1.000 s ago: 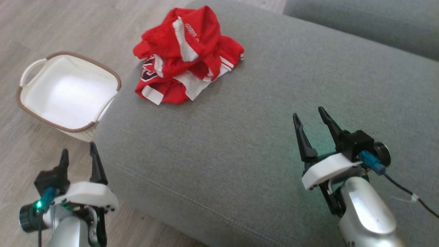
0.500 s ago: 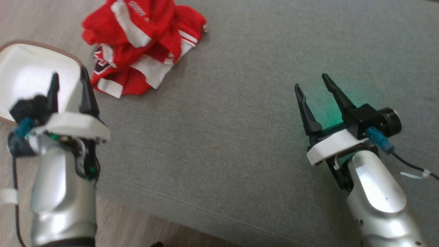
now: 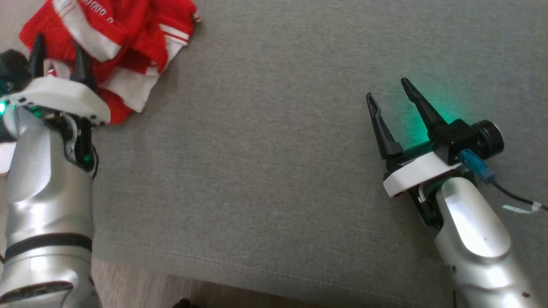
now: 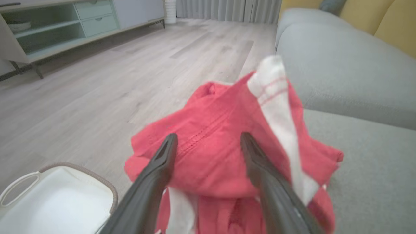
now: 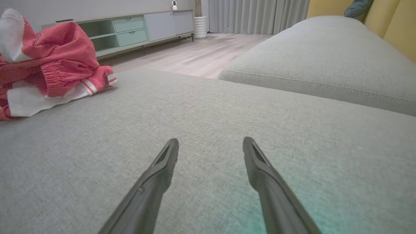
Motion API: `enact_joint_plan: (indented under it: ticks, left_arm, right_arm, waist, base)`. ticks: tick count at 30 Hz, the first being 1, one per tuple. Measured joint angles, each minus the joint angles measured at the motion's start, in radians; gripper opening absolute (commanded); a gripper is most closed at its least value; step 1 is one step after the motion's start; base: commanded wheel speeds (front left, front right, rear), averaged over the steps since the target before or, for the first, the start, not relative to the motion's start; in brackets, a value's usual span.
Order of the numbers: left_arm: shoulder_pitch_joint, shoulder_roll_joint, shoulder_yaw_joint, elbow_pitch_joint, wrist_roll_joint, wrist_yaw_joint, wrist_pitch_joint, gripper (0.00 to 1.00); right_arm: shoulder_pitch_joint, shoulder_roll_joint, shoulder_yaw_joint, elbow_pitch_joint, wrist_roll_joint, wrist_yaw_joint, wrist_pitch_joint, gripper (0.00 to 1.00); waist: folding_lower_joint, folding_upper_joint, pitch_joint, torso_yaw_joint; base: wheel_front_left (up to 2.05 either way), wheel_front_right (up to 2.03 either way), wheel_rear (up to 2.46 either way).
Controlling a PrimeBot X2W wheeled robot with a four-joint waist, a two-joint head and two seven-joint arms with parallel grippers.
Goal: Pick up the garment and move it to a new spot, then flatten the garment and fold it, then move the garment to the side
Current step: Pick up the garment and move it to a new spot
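Observation:
The garment [image 3: 124,38] is a crumpled red piece with white stripes, heaped at the far left of the grey cushion [image 3: 274,171]. My left gripper [image 3: 58,52] is open right at the heap's near edge, fingers spread in front of the red cloth. In the left wrist view the garment [image 4: 221,152] rises just beyond the open left gripper [image 4: 206,139]. My right gripper [image 3: 386,90] hovers open over bare cushion on the right, far from the garment. In the right wrist view the right gripper [image 5: 210,143] has nothing between its fingers and the garment [image 5: 48,65] lies at the far left.
A white basket [image 4: 55,201] with a brown rim stands on the wooden floor [image 4: 97,81] left of the cushion. A second grey cushion [image 5: 325,58] lies beyond, with yellow back pillows [image 5: 390,22]. A low cabinet [image 5: 136,29] lines the far wall.
The camera has swung down and right, shifting the scene. My left arm has reached forward from beside the basket up to the garment's edge. The right gripper has moved a little and come lower.

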Motion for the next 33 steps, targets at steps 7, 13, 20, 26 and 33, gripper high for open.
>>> enact_joint_plan:
  ticks: [7, 13, 20, 26, 33]
  left_arm:
    - [-0.08, 0.042, 0.002, 0.235, 0.001, 0.009, 0.01, 0.0]
    - [-0.11, 0.056, -0.004, 0.288, -0.001, 0.008, 0.008, 0.0]
    - [-0.126, 0.065, -0.042, 0.182, 0.012, -0.001, 0.007, 0.0]
    - [-0.153, 0.061, -0.096, 0.076, 0.024, -0.015, 0.002, 0.0]
    - [-0.153, 0.025, -0.174, 0.005, 0.021, -0.019, 0.001, 0.0]
  right_arm:
    - [-0.015, 0.0, -0.001, -0.001, 0.005, 0.0, 0.0, 1.0]
    - [-0.013, 0.004, -0.015, -0.001, 0.013, 0.0, 0.0, 1.0]
    - [0.001, 0.035, -0.03, -0.001, 0.026, 0.0, 0.0, 1.0]
    - [0.038, 0.058, -0.032, 0.0, 0.031, 0.0, 0.0, 1.0]
    - [0.057, 0.067, -0.037, 0.0, 0.049, 0.0, 0.0, 1.0]
  waist:
    - [0.0001, 0.0, 0.016, -0.055]
    - [0.0, 0.0, -0.01, -0.078]
    - [-0.0001, 0.0, -0.074, -0.099]
    - [-0.0001, 0.0, -0.123, -0.147]
    - [-0.0001, 0.0, -0.162, -0.241]
  base:
    - [0.0, 0.0, 0.0]
    - [0.0, 0.0, 0.0]
    - [0.0, 0.0, 0.0]
    - [0.0, 0.0, 0.0]
    - [0.0, 0.0, 0.0]
